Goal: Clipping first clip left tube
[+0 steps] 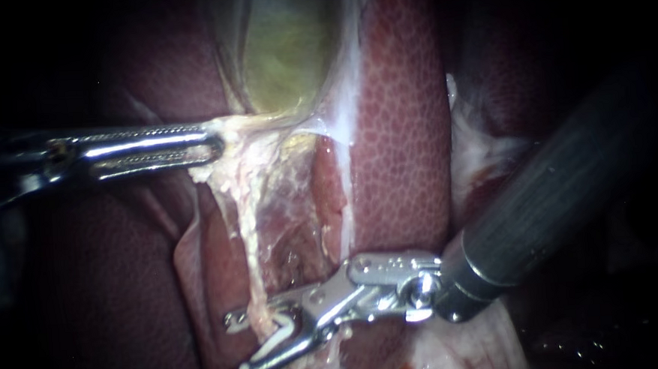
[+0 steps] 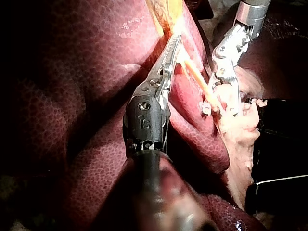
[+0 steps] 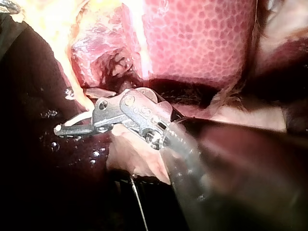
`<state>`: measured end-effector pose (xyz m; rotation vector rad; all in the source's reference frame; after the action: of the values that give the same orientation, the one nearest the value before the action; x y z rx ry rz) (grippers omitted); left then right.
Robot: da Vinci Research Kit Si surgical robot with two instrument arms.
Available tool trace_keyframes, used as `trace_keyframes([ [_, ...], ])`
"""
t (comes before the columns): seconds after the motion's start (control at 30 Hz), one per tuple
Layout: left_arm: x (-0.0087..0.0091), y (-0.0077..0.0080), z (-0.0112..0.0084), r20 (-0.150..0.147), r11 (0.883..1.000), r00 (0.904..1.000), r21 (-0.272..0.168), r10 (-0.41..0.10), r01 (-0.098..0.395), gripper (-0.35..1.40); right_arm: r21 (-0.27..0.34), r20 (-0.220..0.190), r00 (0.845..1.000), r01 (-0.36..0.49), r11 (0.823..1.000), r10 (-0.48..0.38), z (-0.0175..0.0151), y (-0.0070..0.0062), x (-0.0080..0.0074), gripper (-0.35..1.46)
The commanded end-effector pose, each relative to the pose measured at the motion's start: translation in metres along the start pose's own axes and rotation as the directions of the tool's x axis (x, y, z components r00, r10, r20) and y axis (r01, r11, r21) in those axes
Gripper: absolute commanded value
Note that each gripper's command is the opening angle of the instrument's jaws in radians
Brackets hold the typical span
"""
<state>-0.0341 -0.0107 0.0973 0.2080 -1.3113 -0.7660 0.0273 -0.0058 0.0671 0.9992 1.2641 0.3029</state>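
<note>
My left instrument comes in from the left, its jaws shut on pale tissue at the neck of the greenish gallbladder, holding it taut. From there a thin pale left tube runs down to my right instrument. Its jaws stand open astride the tube, one on each side, with a gap showing. In the left wrist view my left instrument grips yellowish tissue, and my right instrument sits beside it at the orange tube. In the right wrist view my right instrument straddles the tube.
Mottled red liver lies right of the gallbladder and darker liver to the left. Raw dissected tissue lies between the tube and the liver edge. Pale fatty tissue sits behind my right instrument's dark shaft.
</note>
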Motion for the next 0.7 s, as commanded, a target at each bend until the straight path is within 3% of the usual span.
trace_keyframes([
  [0.03,0.0,0.0,0.0,0.0,1.0,1.0,0.0,0.0,0.0,-0.35,-0.003,-0.001,1.0,0.001,1.0,-0.001,-0.0001,0.0002,0.0,0.49],
  [0.1,0.0001,0.0,0.0,0.0,1.0,1.0,0.0,0.0,0.0,-0.35,-0.002,-0.001,1.0,0.001,1.0,-0.001,-0.0003,0.0004,-0.0001,0.41],
  [0.13,0.0001,0.0,0.0001,0.0,1.0,1.0,-0.001,0.0,0.0,-0.35,-0.002,-0.002,1.0,-0.017,1.0,0.017,-0.0004,0.0006,-0.0002,0.26],
  [0.2,0.0001,0.0,0.0001,0.0,1.0,1.0,-0.001,0.0,0.0,-0.35,-0.016,0.044,0.998,-0.036,0.999,0.037,-0.001,0.0007,-0.0005,-0.14],
  [0.27,0.0001,0.0,0.0,0.0,1.0,1.0,0.0,0.0,0.0,-0.35,-0.046,0.088,0.995,-0.038,0.998,0.042,-0.0013,0.0006,-0.0004,-0.35],
  [0.47,0.0001,0.0,0.0,0.0,1.0,1.0,0.0,0.0,0.0,-0.35,-0.076,0.058,0.997,-0.049,0.996,0.053,-0.0024,0.0,0.0016,-0.35],
  [0.7,0.0001,-0.0001,0.0,0.0,1.0,1.0,0.0,0.001,-0.001,-0.35,-0.076,0.059,0.997,-0.047,0.996,0.051,-0.0024,0.0002,0.0012,-0.35],
])
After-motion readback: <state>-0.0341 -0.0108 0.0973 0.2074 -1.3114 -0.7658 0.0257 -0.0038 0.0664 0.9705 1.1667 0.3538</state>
